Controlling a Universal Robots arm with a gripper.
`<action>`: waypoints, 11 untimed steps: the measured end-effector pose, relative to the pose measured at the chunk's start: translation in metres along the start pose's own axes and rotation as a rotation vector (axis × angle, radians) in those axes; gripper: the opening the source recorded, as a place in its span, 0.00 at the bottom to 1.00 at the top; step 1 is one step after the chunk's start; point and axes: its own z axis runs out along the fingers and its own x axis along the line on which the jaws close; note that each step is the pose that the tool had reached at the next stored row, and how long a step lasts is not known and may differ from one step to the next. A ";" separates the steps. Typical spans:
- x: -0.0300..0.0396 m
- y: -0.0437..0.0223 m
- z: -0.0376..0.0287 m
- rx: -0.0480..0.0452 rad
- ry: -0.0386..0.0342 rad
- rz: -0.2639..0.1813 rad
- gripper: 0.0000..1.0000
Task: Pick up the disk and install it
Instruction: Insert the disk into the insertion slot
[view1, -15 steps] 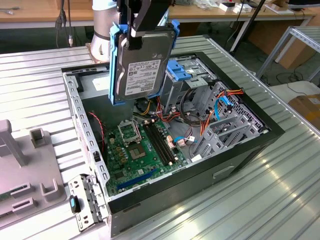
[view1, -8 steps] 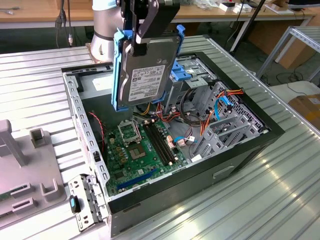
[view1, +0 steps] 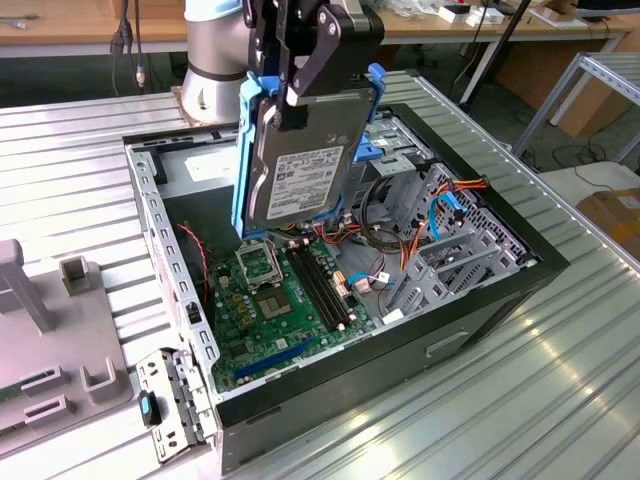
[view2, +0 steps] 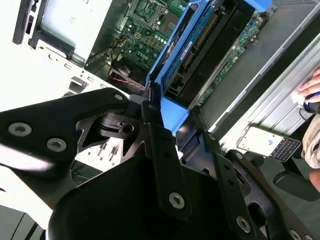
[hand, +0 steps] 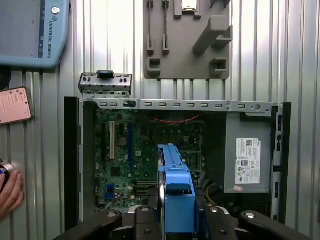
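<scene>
The gripper (view1: 303, 95) is clamped on the disk (view1: 300, 170), holding it upright over the motherboard (view1: 275, 300) in the open case (view1: 400, 375). I'd guess it's rigid, hefty and shock-sensitive, so the blue carrier (view1: 240, 150) edges are the safest hold.

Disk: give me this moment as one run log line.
gripper: shut on disk | disk: upright over motherboard in open computer case | install: not done

exterior view: off the arm, raised, looking obliquely down on the open computer case (view1: 480, 320), end effector (view1: 310, 95) above it.
first wrist view: behind the end effector, facing straight down into the case.
second wrist view: close behind the end effector, tilted along the clamped disk (view2: 187, 50).
shared: the motherboard (view1: 280, 300) beneath the end effector.
</scene>
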 end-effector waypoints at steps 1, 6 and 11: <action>0.0018 -0.0001 0.0000 0.0001 -0.0002 0.000 0.37; 0.0081 -0.0002 -0.0003 0.0000 0.0000 0.000 0.37; 0.0082 -0.0003 -0.0003 0.0000 0.0000 0.000 0.37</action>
